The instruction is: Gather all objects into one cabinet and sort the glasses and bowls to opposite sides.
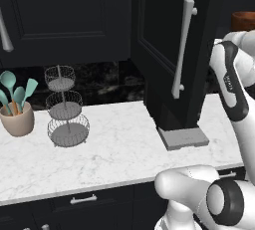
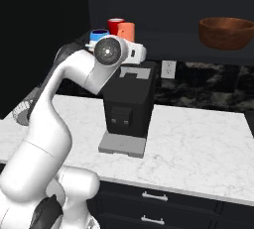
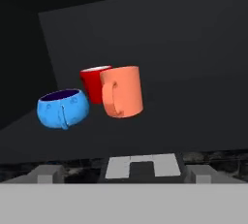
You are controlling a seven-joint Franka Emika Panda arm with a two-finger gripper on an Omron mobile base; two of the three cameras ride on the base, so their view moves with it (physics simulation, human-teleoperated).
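Facing the tool (image 3: 124, 173), whose opening I cannot tell, a glossy blue mug (image 3: 63, 108), red mug (image 3: 93, 83) and orange cup (image 3: 123, 92) cluster on the cabinet shelf (image 3: 193, 121). Well apart sits the wooden brown bowl (image 2: 226, 32).

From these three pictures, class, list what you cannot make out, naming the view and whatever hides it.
- Gripper: in the right base view the arm's own wrist covers it, so open or shut cannot be told.
- Red mug: in the hand view the orange cup hides its right side.
- Brown bowl: cut by the left base view's right edge.
- Blue mug: in the right base view the wrist covers its lower part.
- Cabinet interior: too dark in the left base view.
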